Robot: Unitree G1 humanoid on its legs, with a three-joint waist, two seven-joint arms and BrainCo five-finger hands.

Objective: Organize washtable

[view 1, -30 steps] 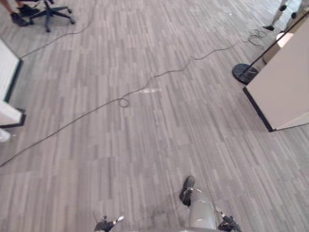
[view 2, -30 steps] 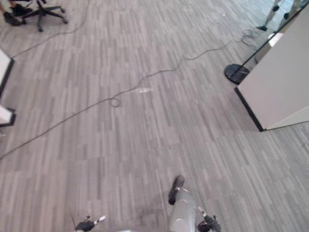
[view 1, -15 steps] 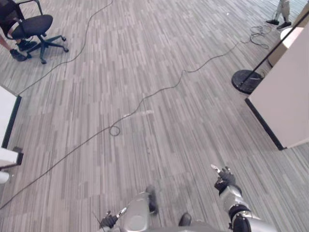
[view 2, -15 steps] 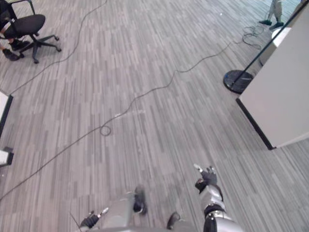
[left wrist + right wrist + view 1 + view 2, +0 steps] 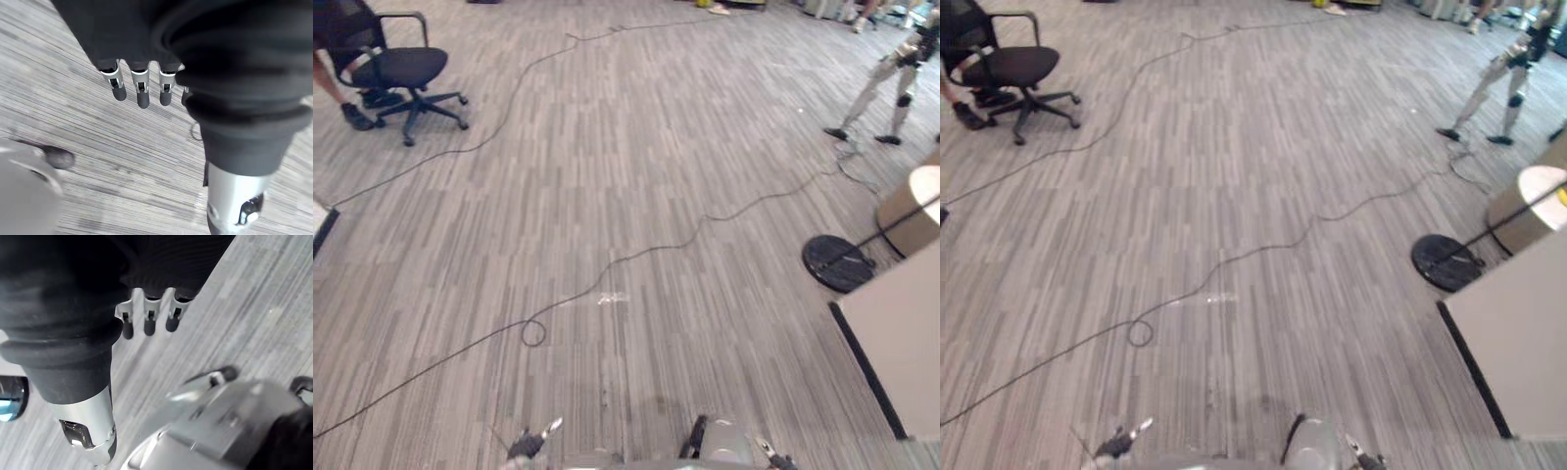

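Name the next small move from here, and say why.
Probably a few more steps straight ahead, past the white panel, to look for the washtable. The left hand and right hand hang open and hold nothing. Ahead lie floor, a cable and a chair, so nothing is within reach to sort yet.

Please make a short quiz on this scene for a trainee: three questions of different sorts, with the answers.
1. True or false: the left hand holds a cup.
2. Where does the chair stand? A) far left B) far right C) centre
3. Fill in: beside the chair shows a person's ___.
Key: 1 false; it and the right hand are open and empty. 2 A. 3 leg.
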